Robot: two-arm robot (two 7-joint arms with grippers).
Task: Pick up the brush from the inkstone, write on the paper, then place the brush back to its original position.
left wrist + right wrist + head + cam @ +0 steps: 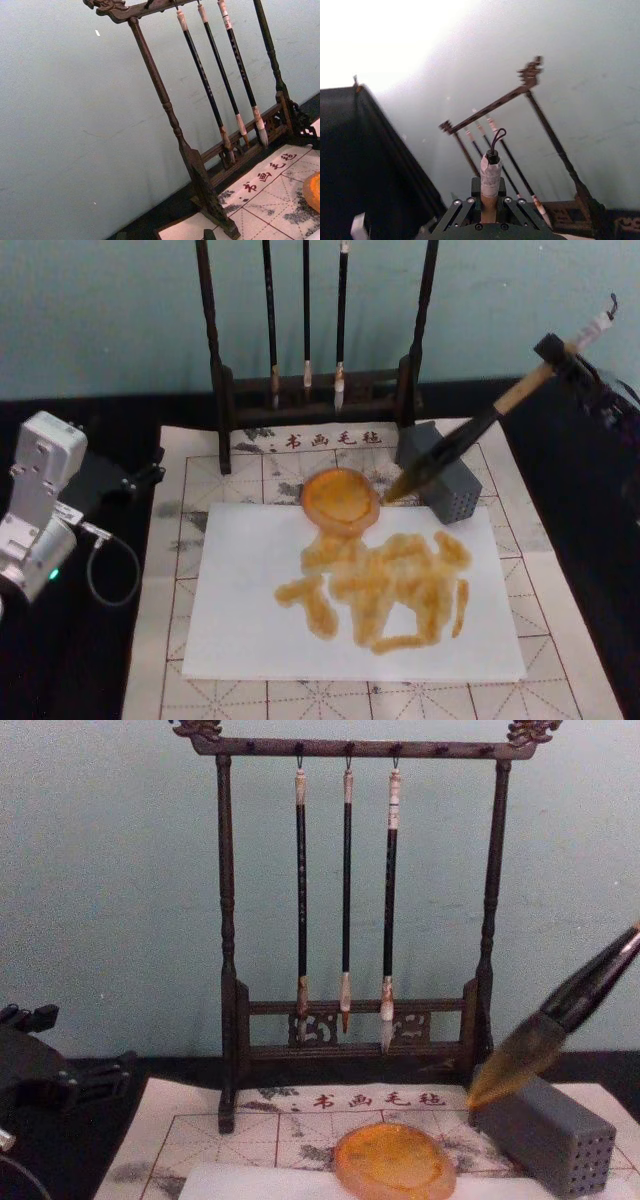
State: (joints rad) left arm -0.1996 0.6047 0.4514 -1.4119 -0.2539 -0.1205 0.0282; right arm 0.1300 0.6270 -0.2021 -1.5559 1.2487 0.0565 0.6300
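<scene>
My right gripper (pixel 566 353) is raised at the far right and shut on the tan upper handle of the brush (pixel 470 435). The brush slants down to the left, and its dark bristle tip hangs just right of the inkstone (pixel 340 498), in front of the grey block. In the chest view the wet tip of the brush (pixel 530 1055) hovers above and to the right of the inkstone (pixel 393 1160). The right wrist view looks up the brush handle's taped end (pixel 490 175). The white paper (pixel 240 590) carries broad orange strokes. My left arm (pixel 40 510) is parked at the left.
A dark wooden rack (pixel 225 390) holding three thin brushes stands behind the inkstone. A grey block (pixel 452 488) with small holes sits right of the inkstone. The beige grid mat (pixel 560 620) lies under the paper. A cable loops by the left arm.
</scene>
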